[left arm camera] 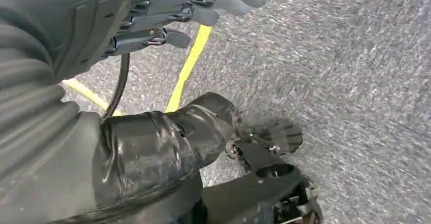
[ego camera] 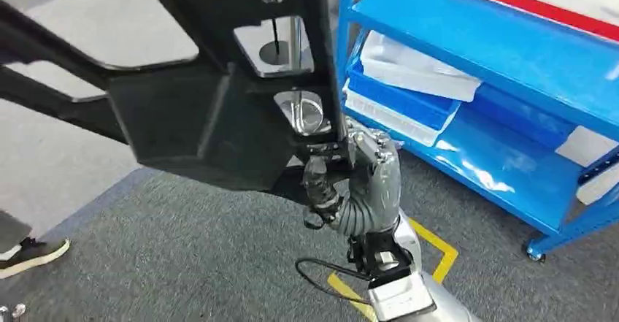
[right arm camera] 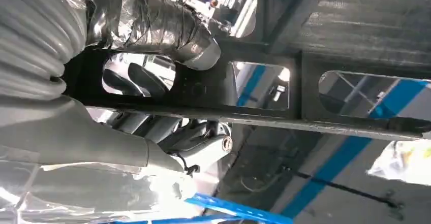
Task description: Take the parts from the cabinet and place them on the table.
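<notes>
A large black frame-shaped part point(ego camera: 204, 117) with cut-out openings hangs in the air across the left and middle of the head view. My right hand point(ego camera: 361, 183) grips it at its lower right edge, arm coming up from below. In the right wrist view the tape-wrapped thumb point(right arm camera: 152, 26) lies over one bar of the black part point(right arm camera: 305, 87) and the darker fingers point(right arm camera: 198, 145) close under it. My left hand point(left arm camera: 167, 10) hangs over the grey carpet with its fingers stretched out and nothing in them.
The blue cabinet point(ego camera: 496, 59) stands at the right on casters point(ego camera: 536, 250), with a blue tray point(ego camera: 401, 99) and white plastic bins point(ego camera: 416, 70) on its lower shelf. Yellow tape point(ego camera: 438, 253) marks the carpet. A person's shoe point(ego camera: 33, 255) is at the lower left.
</notes>
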Tool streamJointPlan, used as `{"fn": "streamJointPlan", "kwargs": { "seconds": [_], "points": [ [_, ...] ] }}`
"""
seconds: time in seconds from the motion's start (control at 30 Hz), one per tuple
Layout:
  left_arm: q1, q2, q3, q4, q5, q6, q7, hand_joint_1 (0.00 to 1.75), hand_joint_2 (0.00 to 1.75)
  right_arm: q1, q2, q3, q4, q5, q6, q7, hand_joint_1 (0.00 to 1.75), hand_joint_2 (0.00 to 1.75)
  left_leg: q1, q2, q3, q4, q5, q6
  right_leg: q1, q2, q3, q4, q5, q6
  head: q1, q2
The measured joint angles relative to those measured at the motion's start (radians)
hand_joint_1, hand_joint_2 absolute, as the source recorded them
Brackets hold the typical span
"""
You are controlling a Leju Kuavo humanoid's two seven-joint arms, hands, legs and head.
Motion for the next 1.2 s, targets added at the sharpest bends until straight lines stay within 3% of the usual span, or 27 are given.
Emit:
{"fn": "streamJointPlan", "kwargs": {
  "seconds": [0.03,0.07,0.1,0.13,0.2,0.23,0.27,0.3,0.37,0.4,0.43,0.53,0.57,0.63,0.7,0.73,0.77,0.8,0.87,0.9,0.93,0.97,1.07,1.1,1.13,1.17,1.2],
  "points": [
    [0.004,0.002,0.000,0.000,-0.003,-0.002,-0.004,0.00,1.75,0.000,0.000,0.000,0.000,0.003,0.000,0.003,1.75,1.75,0.001,-0.011,-0.004,0.000,0.001,-0.006,-0.005,-0.013,0.002,-0.004,0.003,-0.007,0.000,0.000],
    [0.006,0.011,0.000,0.002,-0.008,-0.005,-0.011,0.00,1.75,-0.001,0.000,0.000,-0.004,0.009,0.000,0.010,1.75,1.75,0.000,0.018,-0.008,0.009,-0.005,-0.009,-0.010,-0.028,0.005,-0.008,0.005,-0.012,0.001,0.000],
    [0.006,0.008,0.000,0.002,-0.012,-0.010,-0.018,0.00,1.75,0.001,0.000,0.000,-0.009,0.016,0.001,0.016,1.75,1.75,-0.008,0.072,-0.020,0.037,-0.023,-0.017,-0.010,-0.036,0.008,-0.010,0.003,-0.017,-0.012,0.000],
    [0.003,0.008,0.000,0.002,-0.017,-0.015,-0.026,0.00,1.75,0.002,0.000,0.000,-0.016,0.021,0.000,0.023,1.75,1.75,-0.004,0.101,-0.051,0.096,-0.054,-0.023,-0.009,-0.051,0.009,-0.010,0.002,-0.021,-0.020,0.000],
    [-0.002,0.007,0.000,0.002,-0.024,-0.020,-0.034,0.00,1.75,0.004,0.000,0.000,-0.018,0.026,0.000,0.029,1.75,1.75,0.002,0.123,-0.128,0.245,-0.116,-0.030,-0.006,-0.082,0.009,-0.010,-0.001,-0.025,-0.020,0.000],
    [-0.002,0.007,0.000,0.002,-0.029,-0.023,-0.036,0.00,1.75,0.006,0.000,0.000,-0.019,0.027,0.000,0.030,1.75,1.75,0.005,0.126,-0.153,0.292,-0.127,-0.032,-0.006,-0.094,0.010,-0.010,-0.003,-0.024,-0.019,0.000],
    [0.000,0.007,0.000,0.002,-0.031,-0.024,-0.036,0.00,1.75,0.007,0.000,0.000,-0.019,0.028,0.000,0.030,1.75,1.75,0.006,0.128,-0.157,0.295,-0.114,-0.034,-0.006,-0.107,0.011,-0.010,-0.004,-0.023,-0.019,0.000],
    [0.002,0.007,0.000,0.002,-0.034,-0.026,-0.036,0.00,1.75,0.006,0.000,0.000,-0.019,0.029,0.000,0.032,1.75,1.75,0.007,0.130,-0.137,0.256,-0.084,-0.033,-0.005,-0.118,0.014,-0.010,-0.007,-0.023,-0.019,0.000],
    [0.004,0.008,0.000,0.002,-0.041,-0.028,-0.040,0.00,1.75,0.005,0.000,0.000,-0.021,0.034,-0.002,0.037,1.75,1.75,0.005,0.155,-0.036,0.068,0.009,-0.025,-0.006,-0.142,0.026,-0.010,-0.014,-0.017,-0.020,0.000],
    [0.001,0.008,0.000,0.002,-0.042,-0.029,-0.041,0.00,1.75,0.004,0.000,0.000,-0.026,0.036,-0.002,0.042,1.75,1.75,-0.006,0.214,-0.003,0.000,0.004,-0.020,-0.003,-0.151,0.032,-0.013,-0.018,-0.012,-0.019,0.000],
    [-0.002,0.008,0.000,0.002,-0.042,-0.030,-0.042,0.00,1.75,0.003,0.000,0.000,-0.028,0.040,-0.002,0.044,1.75,1.75,-0.013,0.217,0.001,-0.005,0.005,-0.009,0.004,-0.160,0.034,-0.014,-0.020,-0.008,-0.018,0.000],
    [0.002,0.008,0.000,0.002,-0.042,-0.031,-0.044,0.00,1.75,0.002,0.000,0.000,-0.031,0.045,-0.004,0.045,1.75,1.75,-0.015,0.180,-0.005,-0.006,0.002,0.004,0.006,-0.188,0.049,-0.029,-0.021,0.008,-0.015,0.000],
    [0.004,0.009,0.000,0.002,-0.042,-0.031,-0.044,0.00,1.75,0.001,0.000,0.000,-0.034,0.045,-0.005,0.046,1.75,1.75,-0.007,0.165,0.011,-0.022,0.009,0.013,0.006,-0.188,0.057,-0.030,-0.028,0.018,-0.016,0.000],
    [0.004,0.006,0.000,0.002,-0.045,-0.032,-0.043,0.00,1.75,0.000,-0.002,-0.001,-0.037,0.051,-0.006,0.050,1.75,1.75,-0.002,0.146,0.020,-0.031,0.013,0.025,0.002,-0.103,0.030,0.036,-0.070,0.017,-0.005,0.000],
    [-0.001,0.006,0.000,0.002,-0.050,-0.032,-0.040,0.00,1.75,0.004,-0.008,-0.002,-0.042,0.061,-0.007,0.065,1.75,1.75,-0.003,0.119,0.019,-0.030,0.013,0.033,0.004,-0.073,-0.054,0.198,-0.143,0.016,-0.004,0.000],
    [-0.002,0.006,-0.001,0.002,-0.051,-0.032,-0.037,0.00,1.75,0.006,-0.010,-0.002,-0.043,0.068,-0.009,0.071,1.75,1.75,-0.005,0.106,0.019,-0.030,0.012,0.035,0.005,-0.069,-0.089,0.258,-0.157,0.017,-0.003,0.000],
    [-0.001,0.006,-0.001,0.002,-0.057,-0.036,-0.035,0.00,1.75,0.007,-0.012,-0.003,-0.045,0.073,-0.011,0.075,1.75,1.75,-0.005,0.090,0.019,-0.027,0.011,0.035,0.006,-0.069,-0.108,0.277,-0.146,0.016,-0.004,0.000],
    [0.000,0.006,-0.002,0.002,-0.062,-0.039,-0.033,0.00,1.75,0.007,-0.015,-0.003,-0.047,0.080,-0.014,0.079,1.75,1.75,-0.005,0.073,0.020,-0.023,0.009,0.034,0.006,-0.068,-0.101,0.246,-0.109,0.016,-0.004,0.000],
    [0.000,0.004,-0.003,0.002,-0.073,-0.042,-0.026,0.00,1.75,0.007,-0.019,-0.005,-0.056,0.089,-0.016,0.084,1.75,1.75,-0.004,0.040,0.020,-0.010,0.001,0.029,0.001,-0.051,-0.036,0.084,-0.004,0.015,-0.001,0.000],
    [0.000,0.001,-0.004,0.002,-0.076,-0.042,-0.022,0.00,1.75,0.007,-0.022,-0.005,-0.061,0.091,-0.016,0.087,1.75,1.75,-0.002,0.028,0.016,-0.002,-0.005,0.024,-0.005,-0.006,-0.013,0.014,0.017,0.014,0.000,0.000],
    [-0.005,0.001,-0.004,0.002,-0.078,-0.041,-0.019,0.00,1.75,0.008,-0.024,-0.006,-0.063,0.091,-0.016,0.090,1.75,1.75,-0.009,0.017,0.005,0.012,-0.009,0.018,-0.010,0.036,-0.005,-0.004,0.000,0.015,-0.003,0.000],
    [-0.008,0.001,-0.004,0.002,-0.078,-0.039,-0.017,0.00,1.75,0.011,-0.026,-0.008,-0.068,0.092,-0.017,0.095,1.75,1.75,-0.004,0.002,-0.001,0.009,-0.006,0.013,-0.010,0.024,-0.003,0.001,0.001,0.015,-0.004,0.000],
    [-0.006,0.001,-0.005,0.002,-0.082,-0.034,-0.015,0.00,1.75,0.013,-0.030,-0.010,-0.075,0.098,-0.018,0.100,1.75,1.75,0.005,-0.027,-0.007,0.000,0.001,-0.007,-0.003,-0.005,0.000,-0.006,0.004,0.000,-0.002,0.000],
    [-0.007,0.005,-0.005,0.002,-0.085,-0.034,-0.010,0.00,1.75,0.013,-0.030,-0.010,-0.077,0.102,-0.018,0.101,1.75,1.75,0.005,-0.013,-0.010,0.008,-0.003,-0.009,-0.012,-0.024,0.007,-0.013,0.007,-0.005,-0.002,0.000],
    [-0.010,0.003,-0.007,0.001,-0.091,-0.036,-0.004,0.00,1.75,0.017,-0.031,-0.010,-0.079,0.107,-0.021,0.103,1.75,1.75,-0.005,0.060,-0.023,0.039,-0.021,-0.016,-0.011,-0.033,0.012,-0.017,0.006,-0.008,-0.012,0.000],
    [-0.017,0.003,-0.010,0.002,-0.095,-0.039,0.004,0.00,1.75,0.020,-0.031,-0.011,-0.084,0.110,-0.025,0.105,1.75,1.75,-0.002,0.097,-0.053,0.095,-0.049,-0.023,-0.009,-0.049,0.015,-0.020,0.005,-0.012,-0.023,0.000],
    [-0.024,0.003,-0.013,0.001,-0.096,-0.041,0.009,0.00,1.75,0.022,-0.034,-0.013,-0.090,0.115,-0.029,0.108,1.75,1.75,0.003,0.113,-0.091,0.167,-0.079,-0.028,-0.007,-0.066,0.017,-0.020,0.004,-0.017,-0.022,0.000]
  ]
}}
